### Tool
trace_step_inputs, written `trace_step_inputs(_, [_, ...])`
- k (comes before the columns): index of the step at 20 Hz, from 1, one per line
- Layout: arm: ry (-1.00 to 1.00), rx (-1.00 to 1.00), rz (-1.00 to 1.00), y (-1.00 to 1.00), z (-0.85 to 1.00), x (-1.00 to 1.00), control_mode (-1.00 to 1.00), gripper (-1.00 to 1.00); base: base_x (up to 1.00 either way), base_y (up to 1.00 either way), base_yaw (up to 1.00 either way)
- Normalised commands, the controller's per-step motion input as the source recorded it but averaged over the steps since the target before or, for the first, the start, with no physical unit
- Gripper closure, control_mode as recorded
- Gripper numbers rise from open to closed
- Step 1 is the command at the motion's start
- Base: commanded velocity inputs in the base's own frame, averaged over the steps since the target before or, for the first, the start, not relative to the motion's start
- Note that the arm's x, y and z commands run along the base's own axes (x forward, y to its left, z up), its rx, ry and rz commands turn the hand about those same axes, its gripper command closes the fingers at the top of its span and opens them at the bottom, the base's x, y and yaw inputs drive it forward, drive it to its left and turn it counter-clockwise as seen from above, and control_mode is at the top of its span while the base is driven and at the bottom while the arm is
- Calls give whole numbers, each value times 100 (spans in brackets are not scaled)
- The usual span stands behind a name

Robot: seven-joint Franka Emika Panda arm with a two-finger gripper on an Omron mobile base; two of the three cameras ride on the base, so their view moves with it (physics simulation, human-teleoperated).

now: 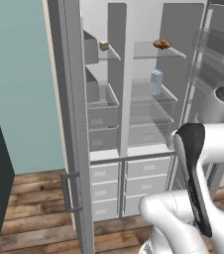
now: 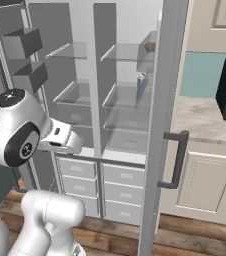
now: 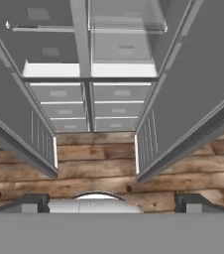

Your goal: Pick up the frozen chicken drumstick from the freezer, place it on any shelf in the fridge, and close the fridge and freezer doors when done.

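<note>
Nearest in the hand view, the two dark tips of the gripper are seen well apart at the bottom edge, with nothing between them; the jaws are judged spread and empty, hanging over the brown wooden plank floor.

Beyond, both tall grey doors of the side-by-side unit stand swung open, vertical bar handles outward.

Inside, the narrower freezer compartment with grey bins holds a small rainbow-striped cube on an upper shelf. In the wider glass-shelved fridge compartment, a pale blue carton stands on a middle shelf.

Farthest and highest, the lumpy brown-orange chicken drumstick is seen lying on the top clear glass shelf of the fridge side, thinner pale end toward the right.

The drumstick is judged light, rigid while frozen, and probably slick. If it needed regrasping, the thick meaty middle would be the place, across the narrow width, since the tapered end could slip.

With it shelved, door closing is judged the remaining work.
</note>
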Motion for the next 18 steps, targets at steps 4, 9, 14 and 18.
trace_step_inputs(4, [-28, -1, 2, 87, 1, -88, -100, -100, 0, 0, 0])
trace_step_inputs(9, [-30, 0, 0, 100, 0, -28, -100, -100, 0, 0, 0])
trace_step_inputs(14, [-30, 0, 0, 100, 0, -1, -100, -100, 0, 0, 0])
trace_step_inputs(18, [-32, 0, 0, 100, -1, 0, -100, -100, 0, 0, 0])
